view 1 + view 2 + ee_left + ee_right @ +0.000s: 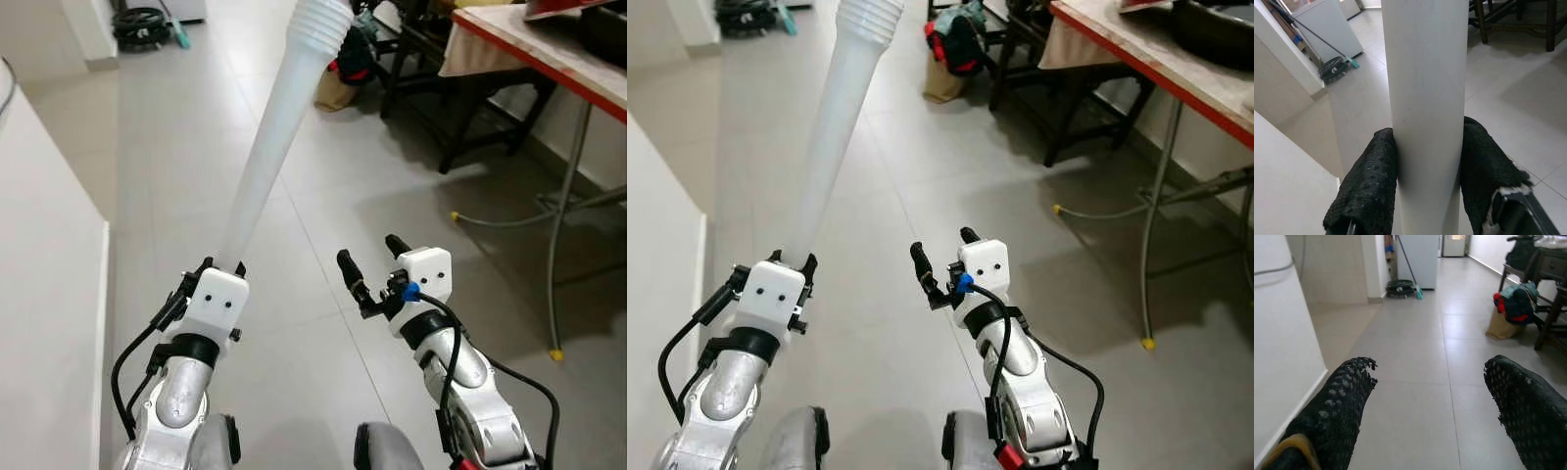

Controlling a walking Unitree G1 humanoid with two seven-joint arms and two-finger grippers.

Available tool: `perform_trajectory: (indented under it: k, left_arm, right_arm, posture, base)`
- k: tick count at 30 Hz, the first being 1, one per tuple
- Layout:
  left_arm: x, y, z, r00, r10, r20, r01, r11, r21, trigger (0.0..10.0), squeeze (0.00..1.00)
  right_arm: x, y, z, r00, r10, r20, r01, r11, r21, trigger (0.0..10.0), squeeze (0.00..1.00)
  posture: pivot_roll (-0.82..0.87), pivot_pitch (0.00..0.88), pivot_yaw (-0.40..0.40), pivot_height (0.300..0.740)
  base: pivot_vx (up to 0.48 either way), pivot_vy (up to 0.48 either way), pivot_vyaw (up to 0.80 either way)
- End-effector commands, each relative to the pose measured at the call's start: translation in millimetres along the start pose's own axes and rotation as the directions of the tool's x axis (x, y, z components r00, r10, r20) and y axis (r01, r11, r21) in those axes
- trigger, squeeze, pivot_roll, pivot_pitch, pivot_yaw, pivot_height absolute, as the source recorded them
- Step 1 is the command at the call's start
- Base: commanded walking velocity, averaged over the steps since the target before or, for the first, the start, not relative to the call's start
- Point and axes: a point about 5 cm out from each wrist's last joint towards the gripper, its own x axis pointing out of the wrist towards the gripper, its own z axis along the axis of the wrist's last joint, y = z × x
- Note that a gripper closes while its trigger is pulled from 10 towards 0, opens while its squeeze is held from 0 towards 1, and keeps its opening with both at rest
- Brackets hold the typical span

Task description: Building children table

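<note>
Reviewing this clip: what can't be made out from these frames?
- Threaded top of the long white plastic table leg in the left gripper: cut by both eye views' top edge.
- Leg's lower end: hidden behind that gripper.
- Items on the red-edged table: cropped at the corner.
- The open right gripper holds nothing.

we are in a home, in a long room with a pale tiled floor (196, 147). a red-edged table (549, 49) on metal legs stands at our right, dark wooden chairs (441, 88) and bags (348, 64) beyond it, a broom (1410, 271) by a white appliance (1422, 257).
</note>
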Motion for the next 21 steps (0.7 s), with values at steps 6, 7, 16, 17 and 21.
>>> perform_trajectory:
  k: [6,7,16,17,21]
  left_arm:
    - [-9.1,-3.8,1,1.0,-0.027,-0.015,0.026,0.999,-0.038,10.0,0.0]
    - [-10.6,-5.4,1,0.999,-0.039,-0.018,0.038,0.998,-0.042,10.0,0.0]
    - [-12.7,-14.9,1,0.997,-0.069,-0.021,0.067,0.994,-0.082,10.0,0.0]
    - [-12.9,-17.6,2,0.997,-0.074,-0.021,0.072,0.993,-0.089,10.0,0.0]
    - [-13.2,-19.6,2,0.997,-0.078,-0.022,0.076,0.993,-0.095,10.0,0.0]
  right_arm:
    - [-10.6,2.4,-3,0.999,0.016,-0.033,-0.017,0.999,-0.03,10.0,0.0]
    - [-12.2,3.8,-4,0.999,0.019,-0.037,-0.02,0.999,-0.028,10.0,0.0]
    - [-12.9,9.5,-7,0.999,0.013,-0.046,-0.014,1.0,-0.016,10.0,0.0]
    - [-12.3,10.5,-8,0.999,0.009,-0.047,-0.01,1.0,-0.014,10.0,0.0]
    - [-11.9,11.0,-8,0.999,0.004,-0.048,-0.005,1.0,-0.012,10.0,0.0]
  posture:
    - [0.08,0.092,-0.069,0.688]
    - [0.09,0.089,-0.067,0.693]
    - [0.09,0.074,-0.058,0.718]
    - [0.09,0.072,-0.058,0.723]
    - [0.09,0.072,-0.058,0.728]
  base:
    - [0.0,0.0,0.0]
    - [0.0,0.0,0.0]
    - [0.0,0.0,0.0]
    - [0.0,0.0,0.0]
    - [0.0,0.0,0.0]
